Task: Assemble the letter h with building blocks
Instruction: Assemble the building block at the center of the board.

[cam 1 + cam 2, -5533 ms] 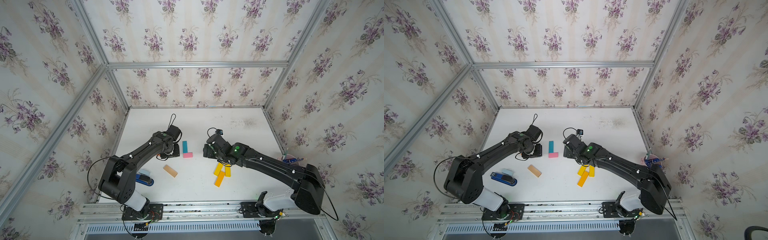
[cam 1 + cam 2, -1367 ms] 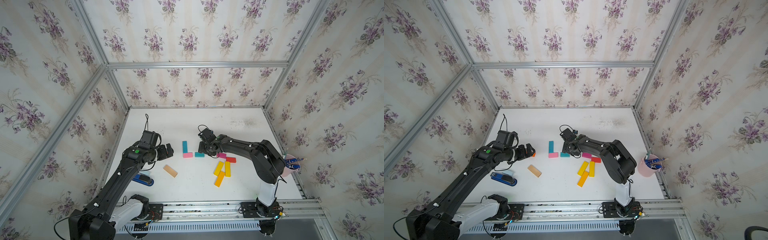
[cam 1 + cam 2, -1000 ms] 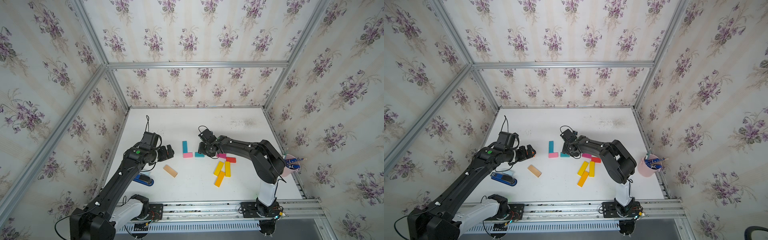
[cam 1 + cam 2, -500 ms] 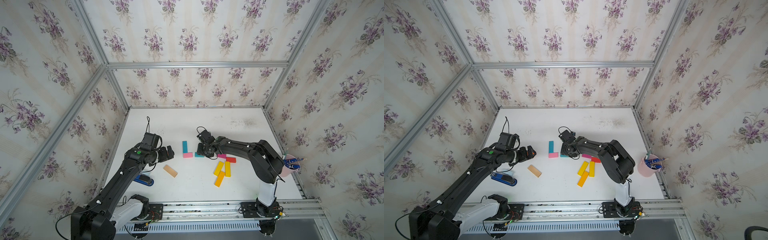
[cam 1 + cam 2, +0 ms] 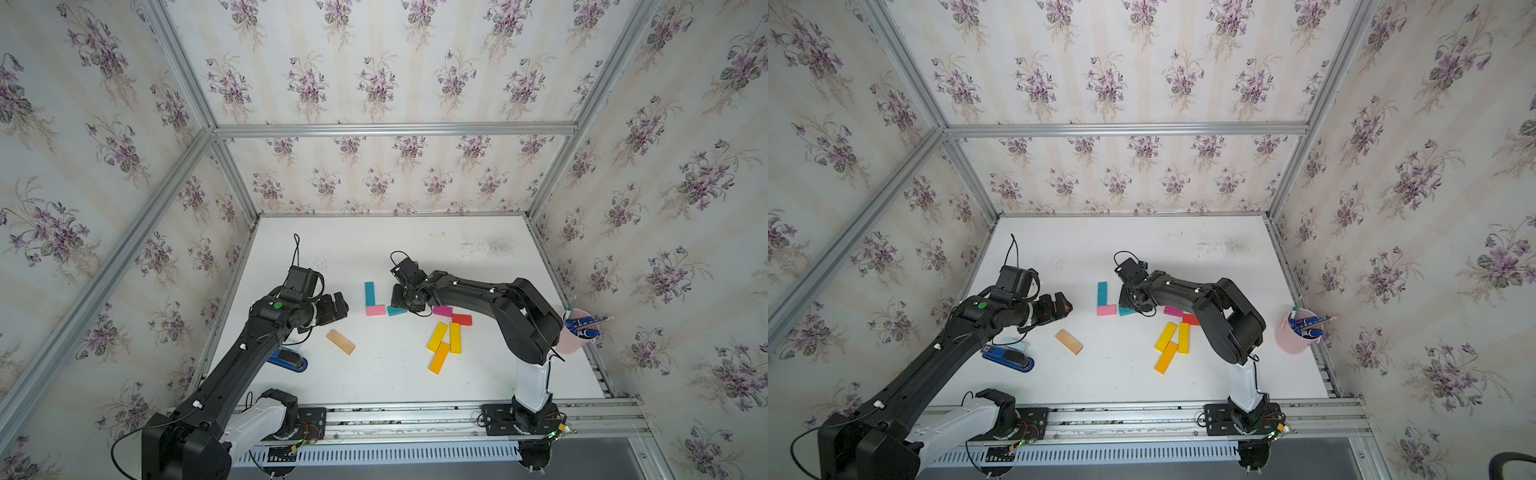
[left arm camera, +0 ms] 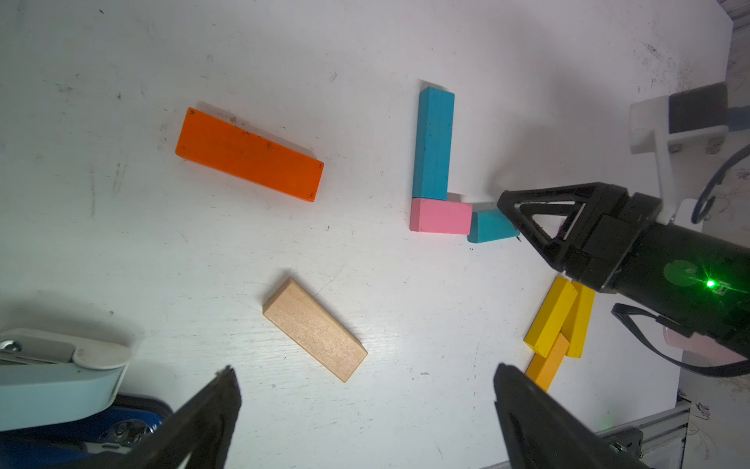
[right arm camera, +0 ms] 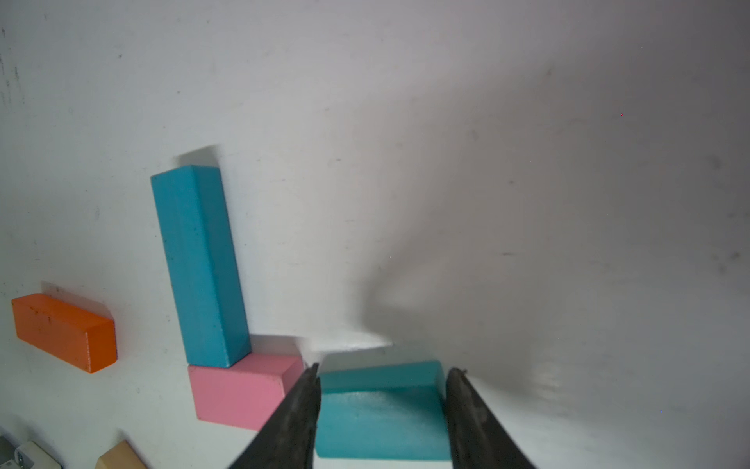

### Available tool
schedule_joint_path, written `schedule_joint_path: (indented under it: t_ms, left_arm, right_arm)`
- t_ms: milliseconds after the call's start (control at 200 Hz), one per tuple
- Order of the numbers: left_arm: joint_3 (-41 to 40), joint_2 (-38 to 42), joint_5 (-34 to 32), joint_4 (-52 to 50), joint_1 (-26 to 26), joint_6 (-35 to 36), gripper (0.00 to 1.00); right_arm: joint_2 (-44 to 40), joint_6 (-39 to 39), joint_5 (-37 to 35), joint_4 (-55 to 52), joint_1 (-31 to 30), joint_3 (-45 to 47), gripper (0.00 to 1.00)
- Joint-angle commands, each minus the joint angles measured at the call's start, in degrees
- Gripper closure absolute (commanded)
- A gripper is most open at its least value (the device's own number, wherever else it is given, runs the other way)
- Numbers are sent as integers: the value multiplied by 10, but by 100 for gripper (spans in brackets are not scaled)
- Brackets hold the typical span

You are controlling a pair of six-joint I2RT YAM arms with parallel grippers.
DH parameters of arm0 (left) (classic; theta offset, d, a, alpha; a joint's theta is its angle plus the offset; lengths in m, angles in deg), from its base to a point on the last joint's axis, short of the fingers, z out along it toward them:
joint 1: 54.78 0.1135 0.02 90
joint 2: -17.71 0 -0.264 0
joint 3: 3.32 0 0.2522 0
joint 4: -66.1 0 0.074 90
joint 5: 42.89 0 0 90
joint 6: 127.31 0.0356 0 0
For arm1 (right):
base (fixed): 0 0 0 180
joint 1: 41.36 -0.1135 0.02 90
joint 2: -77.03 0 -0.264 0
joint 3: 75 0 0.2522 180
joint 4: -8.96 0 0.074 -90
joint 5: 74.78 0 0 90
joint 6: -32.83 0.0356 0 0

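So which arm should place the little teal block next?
Right. The right end effector grips the short teal block beside the pink block; the left end effector hangs open near the tan block.

overhead stereo pair, close wrist views

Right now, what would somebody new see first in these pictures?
Bright blocks on the white table: a long teal block and a pink block make an L in the middle. The right arm's fingers pinch a short teal block beside the pink one, and yellow blocks lie bunched nearer the robot's base.
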Motion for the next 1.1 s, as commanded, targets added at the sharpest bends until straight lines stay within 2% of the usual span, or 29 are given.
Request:
schedule_joint_path:
  t_ms: [0, 1094]
  left_arm:
    - [-1, 0, 1, 11, 1, 4, 0]
    - [7, -13, 7, 15, 0, 3, 0]
  right_arm:
    - [4, -5, -14, -18, -2, -4, 48]
    - [-26, 10, -16, -15, -25, 28, 48]
